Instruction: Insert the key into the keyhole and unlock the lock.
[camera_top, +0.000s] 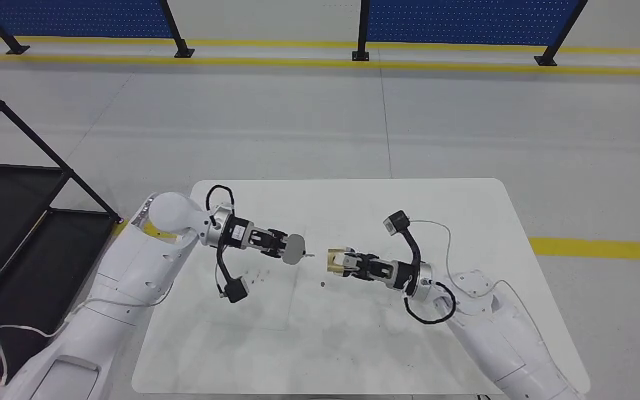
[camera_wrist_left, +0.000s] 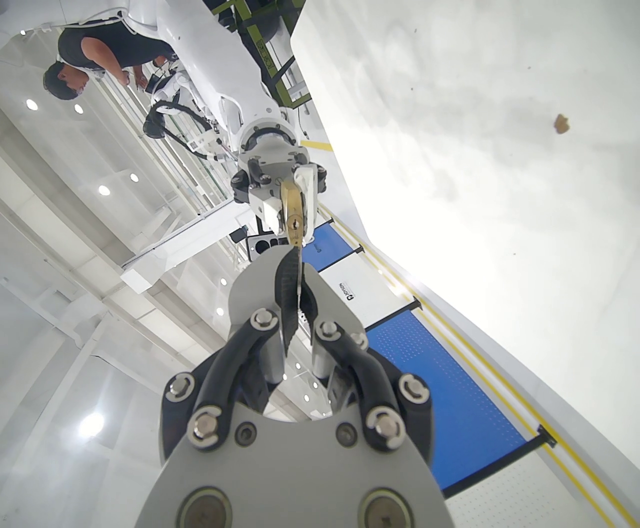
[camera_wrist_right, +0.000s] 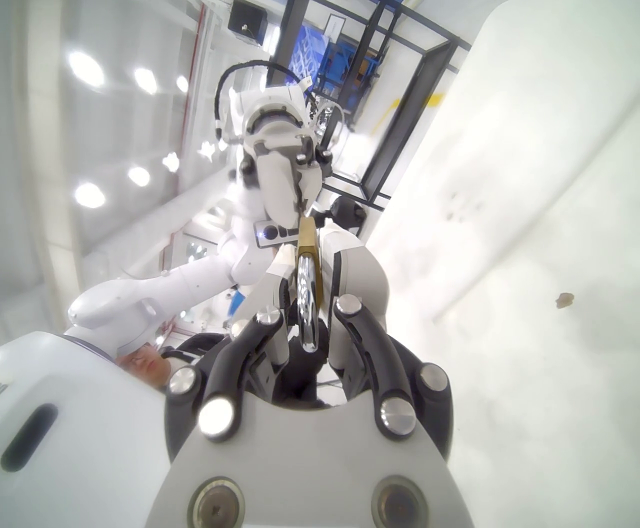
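My left gripper (camera_top: 294, 248) hangs over the middle of the white table (camera_top: 400, 210), shut on the head of a key (camera_wrist_left: 289, 285). The key's metal blade points at the brass padlock (camera_wrist_left: 293, 216). My right gripper (camera_top: 338, 262) faces it and is shut on that padlock (camera_wrist_right: 306, 239), with the steel shackle (camera_wrist_right: 306, 295) lying between its fingers. The keyhole (camera_wrist_left: 295, 223) faces the key. In the top view a small gap separates the key's tip (camera_top: 310, 255) from the padlock (camera_top: 330, 261).
A small brown crumb (camera_top: 322, 283) lies on the table below the grippers, and a few tiny specks (camera_top: 255, 272) sit near the left arm. A black metal rack (camera_top: 40, 200) stands off the table's left side. Blue barrier panels (camera_top: 470, 20) line the back.
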